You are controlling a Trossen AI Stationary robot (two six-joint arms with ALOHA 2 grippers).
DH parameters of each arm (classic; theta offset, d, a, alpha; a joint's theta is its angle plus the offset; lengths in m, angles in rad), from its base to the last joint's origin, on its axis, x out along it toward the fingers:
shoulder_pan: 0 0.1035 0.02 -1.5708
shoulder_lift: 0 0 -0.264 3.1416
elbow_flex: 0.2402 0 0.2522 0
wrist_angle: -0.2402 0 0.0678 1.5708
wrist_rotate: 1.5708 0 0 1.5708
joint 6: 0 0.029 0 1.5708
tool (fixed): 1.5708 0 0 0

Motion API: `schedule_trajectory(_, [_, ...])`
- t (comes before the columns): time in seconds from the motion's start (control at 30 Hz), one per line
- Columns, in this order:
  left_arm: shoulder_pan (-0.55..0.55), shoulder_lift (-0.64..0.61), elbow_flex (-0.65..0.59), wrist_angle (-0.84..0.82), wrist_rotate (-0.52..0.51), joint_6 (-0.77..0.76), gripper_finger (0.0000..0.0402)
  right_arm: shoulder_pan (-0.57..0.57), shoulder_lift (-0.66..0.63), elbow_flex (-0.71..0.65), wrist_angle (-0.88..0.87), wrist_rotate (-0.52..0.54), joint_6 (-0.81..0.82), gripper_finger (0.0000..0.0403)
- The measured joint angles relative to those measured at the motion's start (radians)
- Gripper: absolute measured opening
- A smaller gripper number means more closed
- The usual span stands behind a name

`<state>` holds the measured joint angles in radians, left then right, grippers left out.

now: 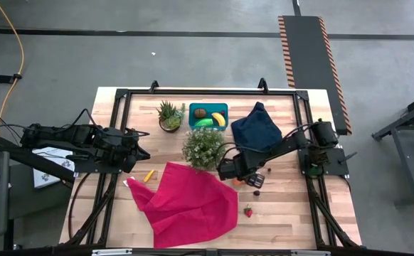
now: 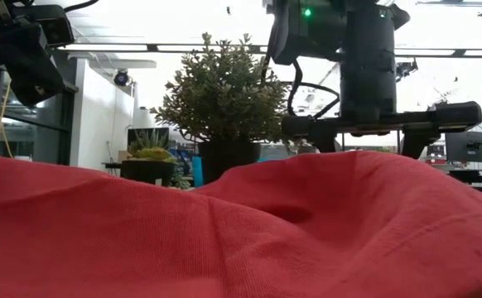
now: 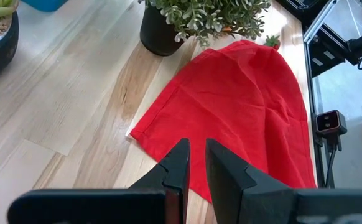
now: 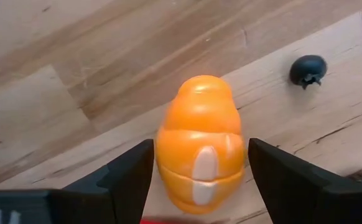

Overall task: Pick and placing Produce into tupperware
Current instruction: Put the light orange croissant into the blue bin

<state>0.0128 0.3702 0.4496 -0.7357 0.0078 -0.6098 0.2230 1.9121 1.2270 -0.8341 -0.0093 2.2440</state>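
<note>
Starting with the high view: the light wooden slatted table [image 1: 121, 213] fills the middle, with the small teal-blue rectangular plastic tub [image 1: 208, 115] at upper centre holding a yellow banana [image 1: 219, 119], a green piece [image 1: 204, 122] and a brown oval [image 1: 200, 112]. A small spiky potted succulent [image 1: 169, 114] sits just left of the tub, a bushy leafy potted plant [image 1: 203, 147] just below it, a folded navy blue cloth [image 1: 257, 129] to its right. A crumpled red cloth [image 1: 189, 203] covers lower centre; a red toy strawberry [image 1: 248, 211] lies just right of it, a small yellow-orange piece [image 1: 149, 176] near its upper left corner. The right gripper [image 1: 253, 180] is low over the table right of the bushy plant; the left gripper [image 1: 137, 149] hangs at centre left, clear of the produce. Low view: red cloth fills the foreground, bushy plant behind at centre, the right arm's dark body at upper right, its fingertips hidden behind the cloth. Left wrist view: the left gripper's dark fingers [image 3: 180, 163] stand nearly together with a narrow gap, holding nothing, above the red cloth's edge. Right wrist view: the right gripper's fingers [image 4: 131, 171] are spread wide on either side of an orange ridged plastic toy fruit [image 4: 199, 152] lying on the wood, small gaps on both sides, no contact visible; a tiny dark blueberry-like bit [image 4: 308, 70] lies at upper right.
</note>
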Motion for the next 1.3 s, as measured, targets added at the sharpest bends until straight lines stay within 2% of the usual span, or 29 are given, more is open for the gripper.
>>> schedule_trajectory(0.4, [0.000,0.000,0.000,0.000,0.000,0.000,0.0040,0.005,-0.001,0.000,0.000,0.004,0.000,0.0190])
schedule_trajectory(1.3, [0.000,-0.001,0.000,0.005,-0.016,-0.003,0.0040,0.080,-0.035,0.003,-0.059,-0.060,0.029,0.0193])
